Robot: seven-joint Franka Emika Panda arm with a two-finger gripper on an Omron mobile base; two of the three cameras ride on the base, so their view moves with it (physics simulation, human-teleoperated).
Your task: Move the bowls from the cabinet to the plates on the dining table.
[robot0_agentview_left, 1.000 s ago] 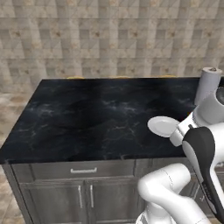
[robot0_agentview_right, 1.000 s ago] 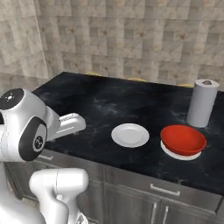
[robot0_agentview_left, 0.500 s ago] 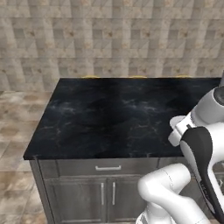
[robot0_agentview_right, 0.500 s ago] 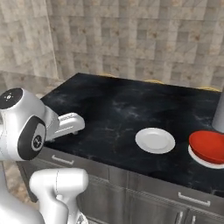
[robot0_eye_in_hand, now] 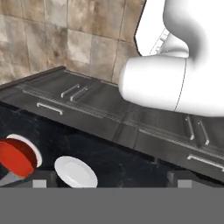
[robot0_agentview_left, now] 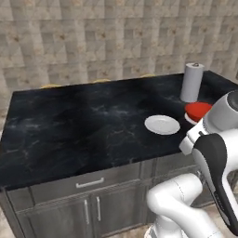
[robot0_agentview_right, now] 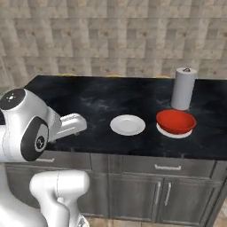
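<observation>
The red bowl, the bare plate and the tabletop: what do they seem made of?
Red bowl: matt, perhaps unglazed ceramic or plastic; it shows no shine. Bare plate: plain white, likely ceramic; smooth and flat. Tabletop: polished black marble by its look, with pale veins.

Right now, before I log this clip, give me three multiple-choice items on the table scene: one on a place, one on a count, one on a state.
1. Where is the red bowl?
A. on a plate beside the paper towel roll
B. on the floor
C. inside a drawer

2. How many white plates are on the table?
A. none
B. two
C. five

3. What state is the nearer plate in?
A. bare
B. holding a brown bowl
C. broken in pieces

Key: 1 A, white rim shows under the bowl, by the roll. 2 B, one bare plate and one under the bowl. 3 A, nothing lies on it.
</observation>
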